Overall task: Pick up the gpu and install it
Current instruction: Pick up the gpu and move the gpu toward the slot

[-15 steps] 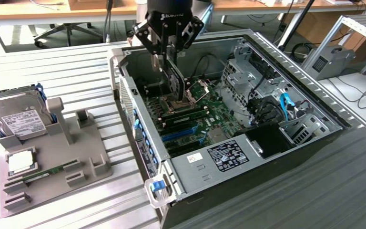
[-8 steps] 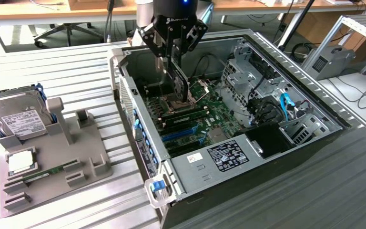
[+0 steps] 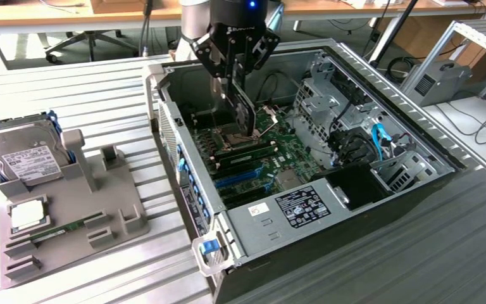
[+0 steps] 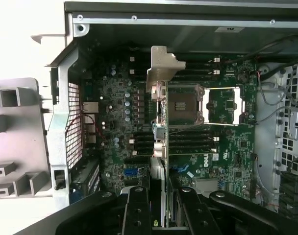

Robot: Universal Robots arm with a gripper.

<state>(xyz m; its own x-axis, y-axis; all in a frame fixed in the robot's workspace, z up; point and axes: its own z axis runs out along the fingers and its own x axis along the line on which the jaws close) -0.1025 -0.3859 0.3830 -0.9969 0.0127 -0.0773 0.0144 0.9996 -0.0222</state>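
Note:
My gripper hangs over the open computer case, shut on the gpu, a slim black card held on edge and pointing down into the case. In the wrist view the gpu runs edge-on away from my gripper, with its silver bracket at the far end. The card hovers above the motherboard, beside the CPU socket. Black and blue expansion slots lie lower on the board, nearer the case's front.
A grey fixture tray at the exterior view's left holds a silver hard drive, a processor chip and a green memory stick. Drive cages and cables fill the case's right side. The case walls surround the card.

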